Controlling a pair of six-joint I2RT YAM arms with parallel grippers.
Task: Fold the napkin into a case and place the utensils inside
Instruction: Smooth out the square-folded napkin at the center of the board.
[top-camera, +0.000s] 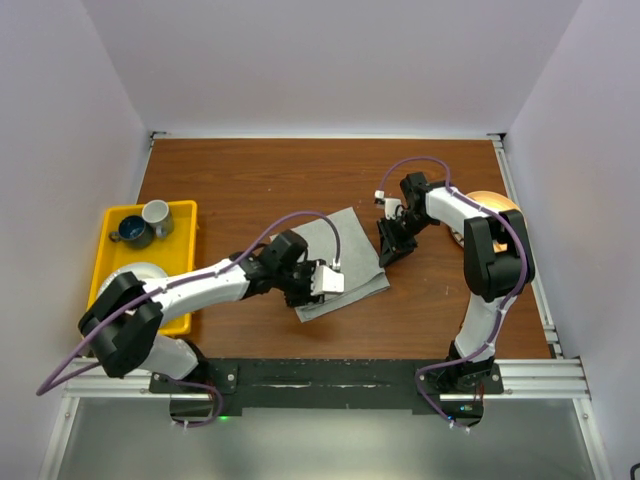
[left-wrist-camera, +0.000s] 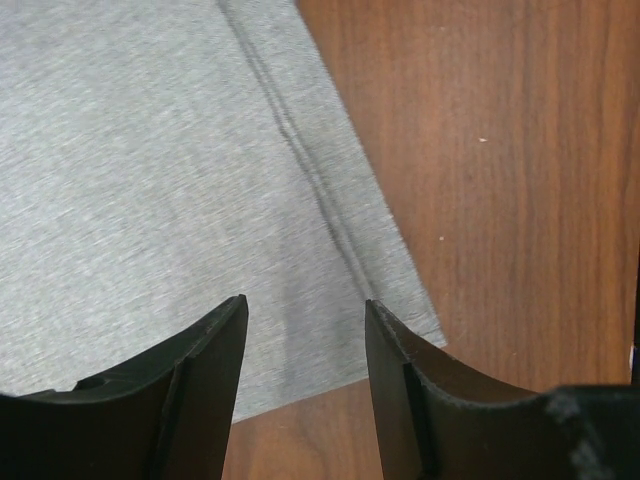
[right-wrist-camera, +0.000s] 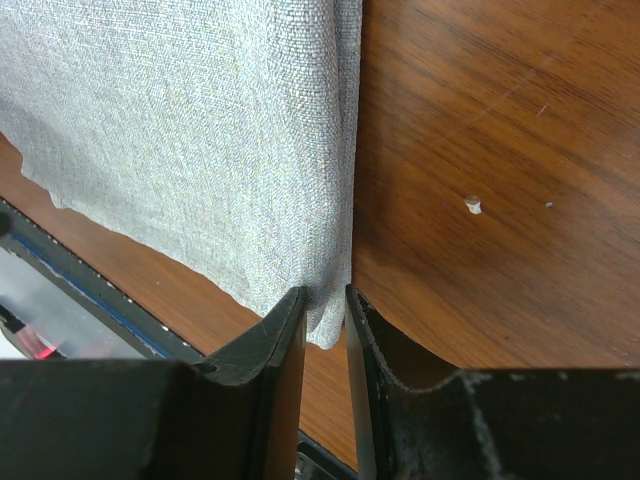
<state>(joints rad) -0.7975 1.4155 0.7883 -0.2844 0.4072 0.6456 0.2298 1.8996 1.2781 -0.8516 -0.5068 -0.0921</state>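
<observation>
At counter (top-camera: 250, 180) middle, napkin (top-camera: 362, 262) lay just left of right claw (right-wrist-camera: 326, 310), slightly open at its right edge; left claw (left-wrist-camera: 305, 325) released, above near edge.

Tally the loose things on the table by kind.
grey cloth napkin: 1
yellow plastic tray: 1
cups in the tray: 2 (dark blue cup, grey cup)
white round dish, partly hidden: 1
tan round plate, partly hidden: 1
Total: 6
</observation>
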